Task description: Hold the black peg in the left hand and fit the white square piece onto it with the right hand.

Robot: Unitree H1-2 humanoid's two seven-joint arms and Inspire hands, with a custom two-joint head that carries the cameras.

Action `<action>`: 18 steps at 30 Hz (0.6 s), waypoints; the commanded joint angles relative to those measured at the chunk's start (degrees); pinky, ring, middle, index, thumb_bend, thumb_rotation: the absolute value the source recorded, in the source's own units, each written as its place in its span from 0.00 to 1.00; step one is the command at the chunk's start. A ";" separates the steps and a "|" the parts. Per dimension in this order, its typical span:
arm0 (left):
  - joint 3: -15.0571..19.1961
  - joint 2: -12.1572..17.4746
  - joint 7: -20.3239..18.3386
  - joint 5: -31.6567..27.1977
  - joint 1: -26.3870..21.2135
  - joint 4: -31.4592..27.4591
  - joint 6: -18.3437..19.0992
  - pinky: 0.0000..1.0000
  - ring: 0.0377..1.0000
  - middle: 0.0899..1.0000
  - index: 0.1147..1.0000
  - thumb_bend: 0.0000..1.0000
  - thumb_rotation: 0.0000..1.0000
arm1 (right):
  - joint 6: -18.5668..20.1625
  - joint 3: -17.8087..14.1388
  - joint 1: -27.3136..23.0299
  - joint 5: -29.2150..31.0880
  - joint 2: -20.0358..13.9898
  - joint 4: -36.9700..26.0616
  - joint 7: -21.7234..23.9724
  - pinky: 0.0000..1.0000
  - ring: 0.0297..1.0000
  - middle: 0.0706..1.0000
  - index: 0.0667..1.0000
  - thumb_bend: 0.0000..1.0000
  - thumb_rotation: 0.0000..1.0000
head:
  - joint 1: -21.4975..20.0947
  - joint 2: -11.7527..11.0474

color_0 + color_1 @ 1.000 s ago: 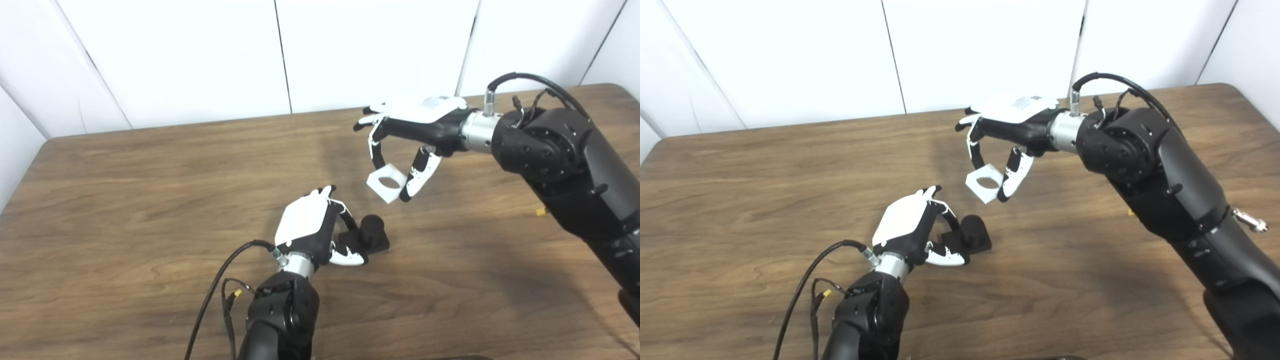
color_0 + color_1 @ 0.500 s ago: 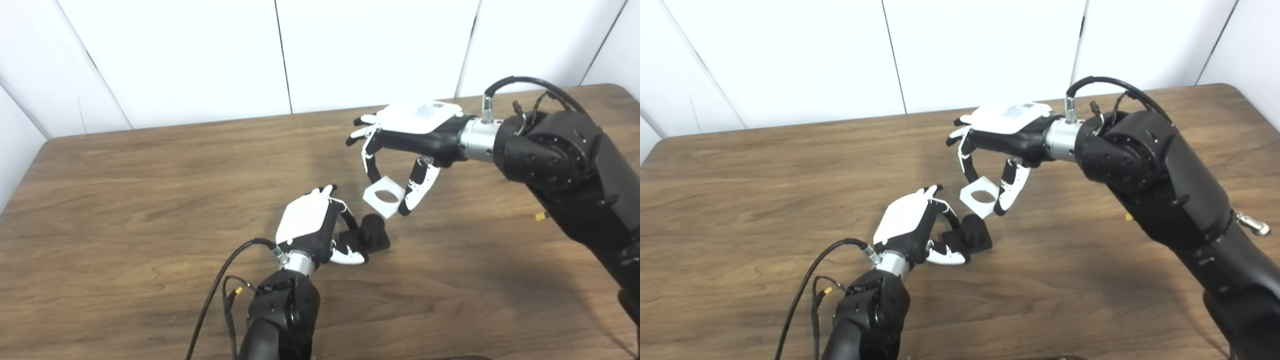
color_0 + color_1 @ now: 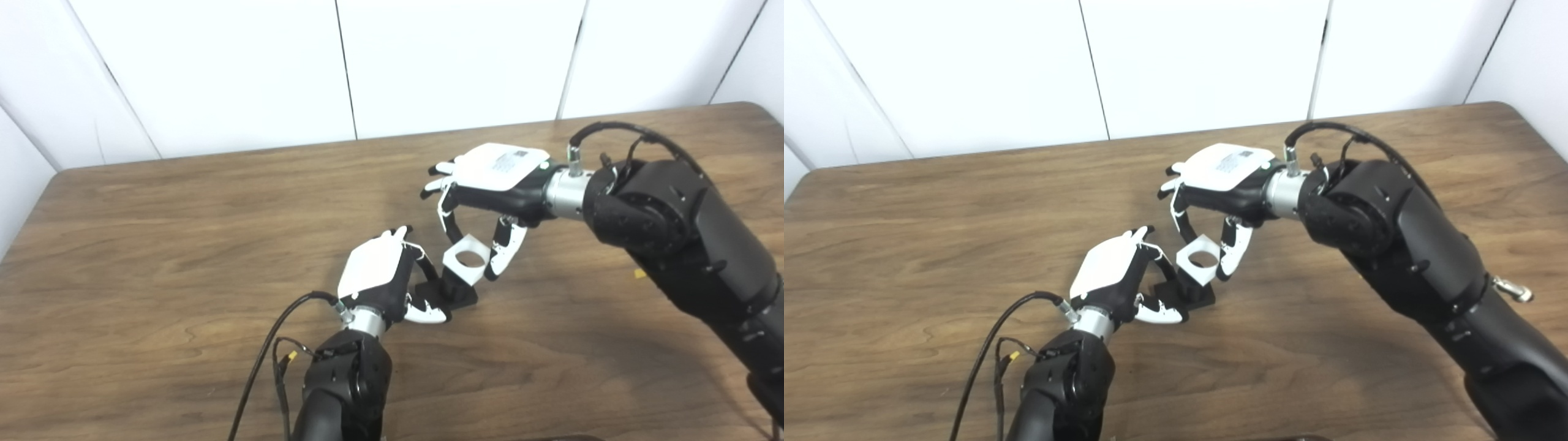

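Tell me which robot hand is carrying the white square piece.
The right robot hand pinches the white square piece; the left robot hand grips the black peg.

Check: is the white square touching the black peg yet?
Cannot tell. In both eye views the white square piece overlaps the black peg; neither shows contact or gap.

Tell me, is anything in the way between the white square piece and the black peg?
Nothing visible. The right hand holds the white square piece just above the black peg, which the left hand steadies on the table. No other object lies between them.
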 commanded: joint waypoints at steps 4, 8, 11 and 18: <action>0.16 -1.29 -1.44 2.42 -0.55 0.84 0.61 1.00 1.00 0.99 0.41 0.52 0.05 | -1.29 -0.64 -3.03 -1.45 0.96 -0.07 -1.28 1.00 1.00 0.91 0.45 0.53 0.14 | 0.05 0.44; 0.32 -1.40 -1.52 2.32 -0.43 0.64 0.61 1.00 1.00 0.98 0.41 0.52 0.05 | -2.06 -0.42 -3.12 -1.57 1.31 0.37 -1.10 1.00 1.00 0.91 0.45 0.53 0.15 | 0.05 0.44; 0.40 -1.37 -1.95 2.29 -0.39 0.20 0.61 1.00 1.00 0.99 0.41 0.52 0.05 | -2.05 -0.32 -2.93 -1.81 1.58 0.36 -0.88 1.00 1.00 0.91 0.45 0.53 0.15 | 0.00 0.72; 0.40 -1.56 -2.41 2.54 -0.42 -0.18 0.59 1.00 1.00 0.99 0.41 0.52 0.05 | -2.12 -0.28 -2.50 -2.60 1.87 0.38 -0.64 1.00 1.00 0.90 0.45 0.53 0.15 | 0.14 1.27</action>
